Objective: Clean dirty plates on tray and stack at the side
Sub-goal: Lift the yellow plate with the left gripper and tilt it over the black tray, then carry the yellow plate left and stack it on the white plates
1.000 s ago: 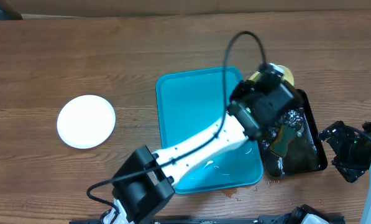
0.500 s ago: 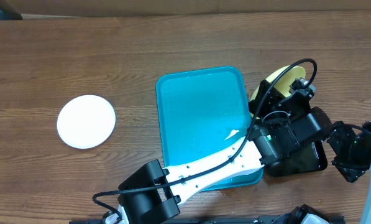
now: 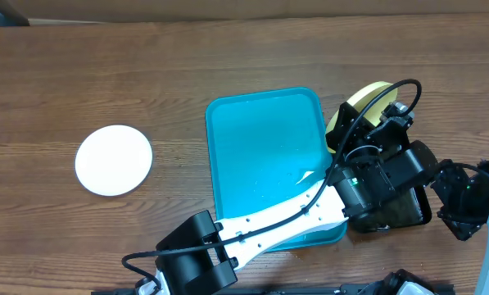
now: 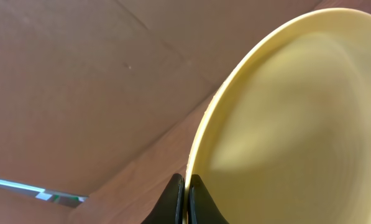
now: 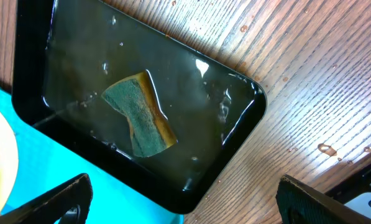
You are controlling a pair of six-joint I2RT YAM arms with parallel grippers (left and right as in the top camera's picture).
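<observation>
**Left gripper (image 4: 185, 186): clamped on plate rim**

My fingers are pinched narrow on the rim of the pale yellow plate (image 4: 284, 124). I hold it tilted on edge just past the right side of the blue tray (image 3: 260, 139), toward the worktop's right edge. My right gripper (image 5: 185, 198) stands wide above the black tray (image 5: 235, 118), where a sponge (image 5: 138, 115) lies in water. A white plate (image 3: 113, 160) rests flat near the left edge.

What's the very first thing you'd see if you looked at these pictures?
The big bright blue plastic tray in the middle of the brown wooden table jumps out first. Next comes the pale yellow round plate at its right side, tilted up and pinched at the rim by the left arm's fingers. A round white plate sits alone far to the left.
</observation>
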